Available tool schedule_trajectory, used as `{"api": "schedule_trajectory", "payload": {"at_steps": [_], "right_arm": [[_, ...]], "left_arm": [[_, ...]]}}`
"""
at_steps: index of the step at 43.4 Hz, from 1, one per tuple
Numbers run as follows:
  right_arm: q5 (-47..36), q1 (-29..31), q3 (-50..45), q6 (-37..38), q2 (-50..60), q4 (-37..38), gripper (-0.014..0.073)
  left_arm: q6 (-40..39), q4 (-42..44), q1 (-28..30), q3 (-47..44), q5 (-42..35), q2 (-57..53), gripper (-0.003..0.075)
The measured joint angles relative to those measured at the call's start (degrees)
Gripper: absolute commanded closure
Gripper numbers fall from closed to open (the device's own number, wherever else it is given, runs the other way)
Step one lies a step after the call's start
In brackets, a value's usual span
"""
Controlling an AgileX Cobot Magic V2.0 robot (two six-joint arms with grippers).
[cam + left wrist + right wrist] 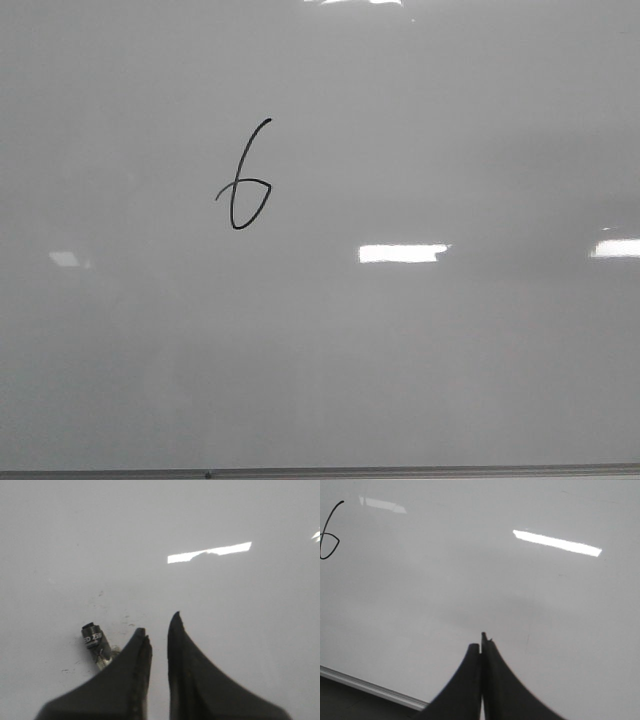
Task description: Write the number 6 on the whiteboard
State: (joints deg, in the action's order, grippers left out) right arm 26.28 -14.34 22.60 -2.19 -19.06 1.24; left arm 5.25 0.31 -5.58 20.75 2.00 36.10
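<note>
The whiteboard (420, 380) fills my front view, pale grey and glossy, with a thin grey frame strip (400, 472) along its bottom edge. The number 6 (243, 180) is drawn on it in thin black line, well above that strip and left of the board's middle. It has a curved stem, a pointed closed loop and a short tail sticking out to the left. A bright light reflection (402, 253) lies below and to the right of the digit, apart from it.

My left gripper (159, 629) hangs over the board with its two dark fingers a little apart and nothing between them. Just beside its left finger (125, 675) lies a small black cylinder with white lettering (92, 637), probably a marker cap or tip, though the picture is too blurred for me to be sure. A few faint dark specks mark the board near it.

My right gripper (481, 641) has its fingers pressed together, holding nothing that I can see. In its wrist view the digit (329, 535) sits at the picture's edge, partly cut off, well apart from the fingertips, and the board's frame (370, 687) crosses one corner.
</note>
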Motion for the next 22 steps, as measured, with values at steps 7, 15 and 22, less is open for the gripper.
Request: {"api": "schedule_trajectory", "payload": {"at_steps": [7, 15, 22], "right_arm": [[0.0, 0.0, 0.0, 0.0, 0.0, 0.0, 0.0654], [0.0, 0.0, 0.0, 0.0, 0.0, 0.0, 0.0654], [0.0, 0.0, 0.0, 0.0, 0.0, 0.0, 0.0654]], "left_arm": [[0.0, 0.1, -2.7, -1.0, 4.5, -7.3, 0.0741], [0.0, 0.1, -2.9, -1.1, 5.5, -11.4, 0.0741], [0.0, 0.1, -2.9, -1.1, 5.5, -11.9, 0.0741]]}}
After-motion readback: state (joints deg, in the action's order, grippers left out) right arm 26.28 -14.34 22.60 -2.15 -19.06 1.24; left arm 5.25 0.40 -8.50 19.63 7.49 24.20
